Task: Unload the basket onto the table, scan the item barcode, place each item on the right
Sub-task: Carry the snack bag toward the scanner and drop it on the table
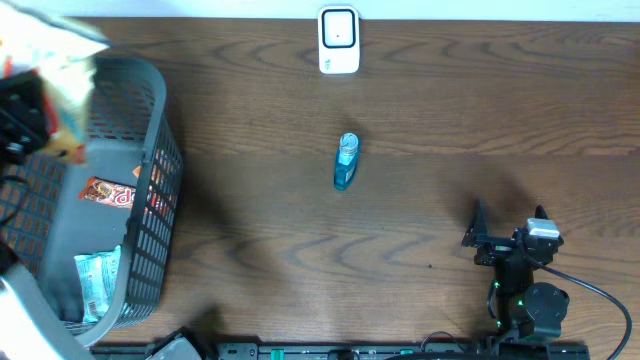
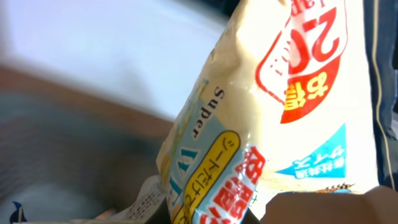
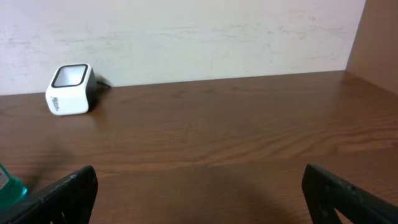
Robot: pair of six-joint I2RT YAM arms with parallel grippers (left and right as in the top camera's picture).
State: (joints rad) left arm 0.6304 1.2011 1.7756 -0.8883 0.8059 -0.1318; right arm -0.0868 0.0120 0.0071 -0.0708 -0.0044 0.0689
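Upper left: bag of sheets, white with red and yellow print, clamped in the closed left claw (image 1: 28, 118) above the grey basket (image 1: 165, 130). Centre: blue bottle (image 1: 346, 162) lying on the worktop (image 1: 450, 120). Top centre: white scanner (image 1: 339, 40). Lower right: right claw (image 1: 508, 215), jaws wide apart, empty.

Overhead, the bag (image 1: 62, 55) is a motion-blurred smear cut by the top-left corner, and the basket (image 1: 165, 190) runs off the left edge. In the left wrist view the bag overflows the top and bottom edges; everything behind it is blurred. The right wrist view shows only a sliver of the bottle (image 3: 9, 185) at its left edge.
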